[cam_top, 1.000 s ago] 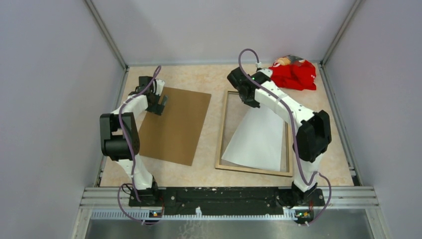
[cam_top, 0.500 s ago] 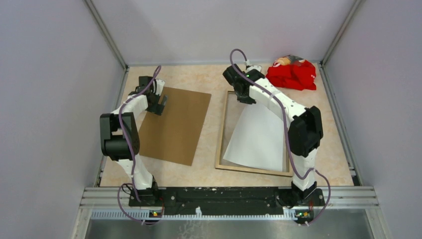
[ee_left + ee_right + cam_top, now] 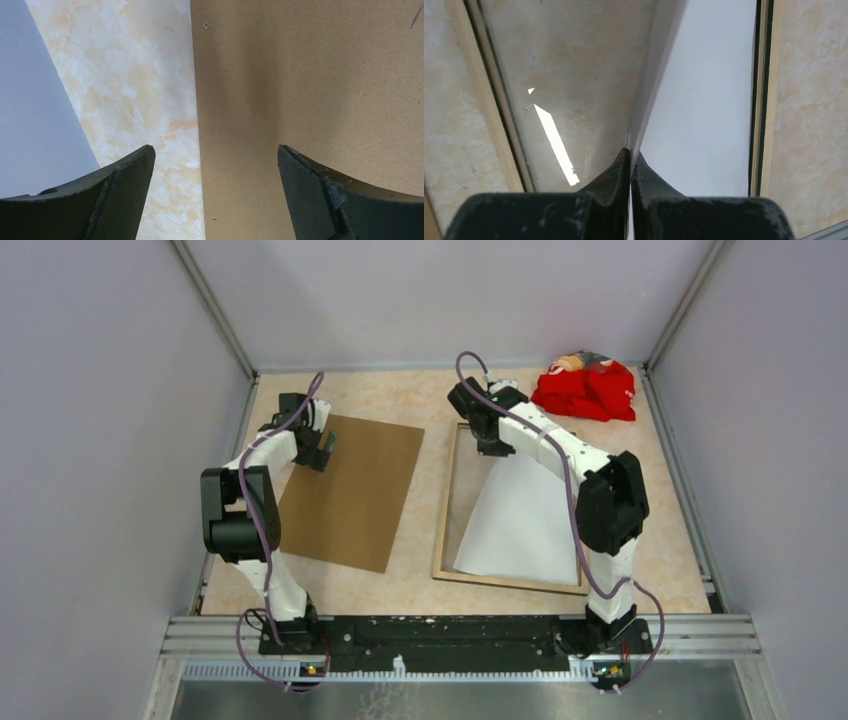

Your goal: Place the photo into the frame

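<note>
1. We find the right gripper (image 3: pixel 630 155) pinched shut on one edge of the photo (image 3: pixel 525 520), at the upper middle of the top view.
2. The photo shows its white back. Its lower edge rests inside the frame (image 3: pixel 441 530), and its gripped end is lifted and bowed.
3. The frame lies tan side up at centre right of the top view. Bare glass shows in its left part.
4. The left gripper (image 3: pixel 215 150) hangs with jaws wide, holding nothing, over the left edge of the backing board (image 3: pixel 355 490) at upper left.
5. Risk: if we lower the raised end off line with the rails, a corner would likely ride onto a rail and the sheet would not seat.
6. Risk: a narrow pinch on a bowed sheet may crease it, or let it slip under any pull.
7. Risk: releasing from height would likely let the sheet slide out of the recess.
</note>
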Controlling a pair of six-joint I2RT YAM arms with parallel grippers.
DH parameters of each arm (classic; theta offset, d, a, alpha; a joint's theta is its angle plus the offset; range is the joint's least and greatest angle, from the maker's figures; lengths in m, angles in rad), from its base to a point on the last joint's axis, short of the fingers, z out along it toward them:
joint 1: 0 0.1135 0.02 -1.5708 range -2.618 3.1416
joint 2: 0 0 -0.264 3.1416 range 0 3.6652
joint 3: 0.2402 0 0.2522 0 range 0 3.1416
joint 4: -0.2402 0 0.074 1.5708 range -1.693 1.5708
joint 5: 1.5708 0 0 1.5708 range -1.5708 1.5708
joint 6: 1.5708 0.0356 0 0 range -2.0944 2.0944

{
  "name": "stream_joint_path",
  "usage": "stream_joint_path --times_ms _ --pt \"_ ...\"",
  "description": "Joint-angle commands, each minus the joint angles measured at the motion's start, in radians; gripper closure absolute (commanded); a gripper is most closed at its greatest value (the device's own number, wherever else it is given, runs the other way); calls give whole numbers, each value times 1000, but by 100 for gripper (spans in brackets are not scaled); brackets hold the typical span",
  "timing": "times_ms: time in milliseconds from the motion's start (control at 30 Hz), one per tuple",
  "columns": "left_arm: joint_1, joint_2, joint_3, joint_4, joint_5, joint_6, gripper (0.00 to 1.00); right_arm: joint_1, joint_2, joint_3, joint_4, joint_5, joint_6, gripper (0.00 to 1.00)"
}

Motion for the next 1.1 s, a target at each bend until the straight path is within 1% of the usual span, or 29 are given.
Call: stream_joint_path --times_ms 0,233,467,633,767,833,967,1067 --pt "-2 -25 11 21 -11 0 1 -6 -45 -34 0 30 5 100" --pt "-2 -28 12 17 -9 1 1 -8 -43 -43 -3 48 35 100" --pt "-2 -28 12 17 -9 1 1 -9 -49 -16 -47 121 121 100" --pt "-3 -30 11 19 -10 1 1 -8 -38 -22 -35 115 129 100" --pt "-2 -30 7 22 -16 6 1 -9 -8 -31 -17 81 96 100" --pt "-2 -30 5 25 -18 8 1 -9 0 -44 3 56 74 95" --pt "-2 -31 3 26 -17 10 1 -8 0 -81 60 7 39 82" --pt "-3 -34 1 27 -13 11 1 -8 -4 -100 97 -18 26 65"
